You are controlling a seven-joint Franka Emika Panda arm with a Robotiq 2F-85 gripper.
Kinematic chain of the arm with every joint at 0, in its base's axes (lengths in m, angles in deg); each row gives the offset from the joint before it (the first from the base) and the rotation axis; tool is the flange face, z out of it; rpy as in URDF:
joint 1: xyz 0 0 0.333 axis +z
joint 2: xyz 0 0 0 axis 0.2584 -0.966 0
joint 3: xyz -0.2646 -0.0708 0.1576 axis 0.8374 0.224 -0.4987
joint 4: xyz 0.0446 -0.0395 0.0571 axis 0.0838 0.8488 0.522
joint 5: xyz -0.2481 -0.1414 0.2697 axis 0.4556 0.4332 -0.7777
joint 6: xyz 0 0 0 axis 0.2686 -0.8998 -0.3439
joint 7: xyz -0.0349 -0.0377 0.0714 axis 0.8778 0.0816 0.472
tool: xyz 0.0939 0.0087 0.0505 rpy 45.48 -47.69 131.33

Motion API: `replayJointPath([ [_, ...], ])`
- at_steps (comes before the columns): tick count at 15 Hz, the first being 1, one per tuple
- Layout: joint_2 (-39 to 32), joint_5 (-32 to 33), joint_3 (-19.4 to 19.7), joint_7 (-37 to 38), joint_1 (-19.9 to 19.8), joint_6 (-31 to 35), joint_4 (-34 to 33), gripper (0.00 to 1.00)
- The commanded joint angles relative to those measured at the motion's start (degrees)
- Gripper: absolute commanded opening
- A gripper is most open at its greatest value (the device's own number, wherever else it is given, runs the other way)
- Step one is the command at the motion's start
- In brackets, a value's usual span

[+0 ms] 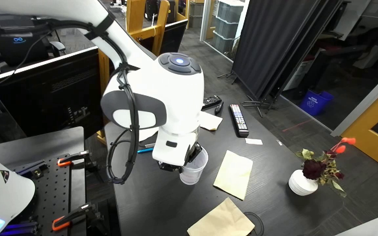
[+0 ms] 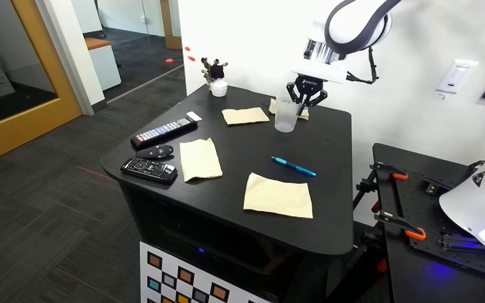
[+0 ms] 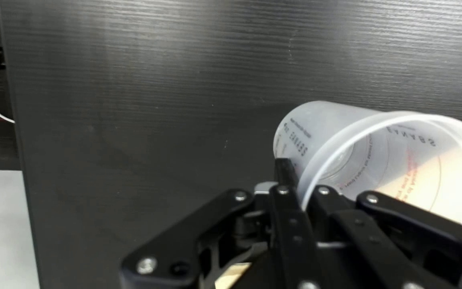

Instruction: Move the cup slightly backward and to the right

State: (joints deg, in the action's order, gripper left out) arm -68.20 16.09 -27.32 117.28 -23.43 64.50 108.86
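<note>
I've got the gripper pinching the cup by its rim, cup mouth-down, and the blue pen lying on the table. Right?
Not quite: the cup is mouth-up, not mouth-down. Both exterior views show its wider, open end on top. The rest holds: the gripper pinches it by the rim, and the blue pen lies on the table.

Black table [image 2: 246, 151], rounded corners. On it: four tan sheets [image 2: 278, 196], spread out, well apart from each other. Long remote [image 2: 164, 132], oval remote [image 2: 155, 152], wide remote [image 2: 149, 170] at one end, oval in the middle. White label [image 2: 193, 116] just beside the long one's tip. Blue pen [image 2: 294, 166] near one sheet. Flower pot [image 2: 219, 88] upright by a corner. Can't tell if the cup [image 2: 285, 117] touches the top.
</note>
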Motion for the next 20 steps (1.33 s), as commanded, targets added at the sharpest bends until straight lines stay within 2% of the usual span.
replayJointPath([
  [1,-2.8,1.8,1.3,3.4,1.4,-4.7,-4.4,0.01],
  [12,-7.8,3.1,1.8,6.9,3.0,-12.5,-12.4,0.01],
  [19,-9.3,3.0,1.8,6.8,3.4,-15.5,-15.2,0.01],
  [20,-9.4,3.0,1.8,6.8,3.4,-15.7,-15.4,0.08],
])
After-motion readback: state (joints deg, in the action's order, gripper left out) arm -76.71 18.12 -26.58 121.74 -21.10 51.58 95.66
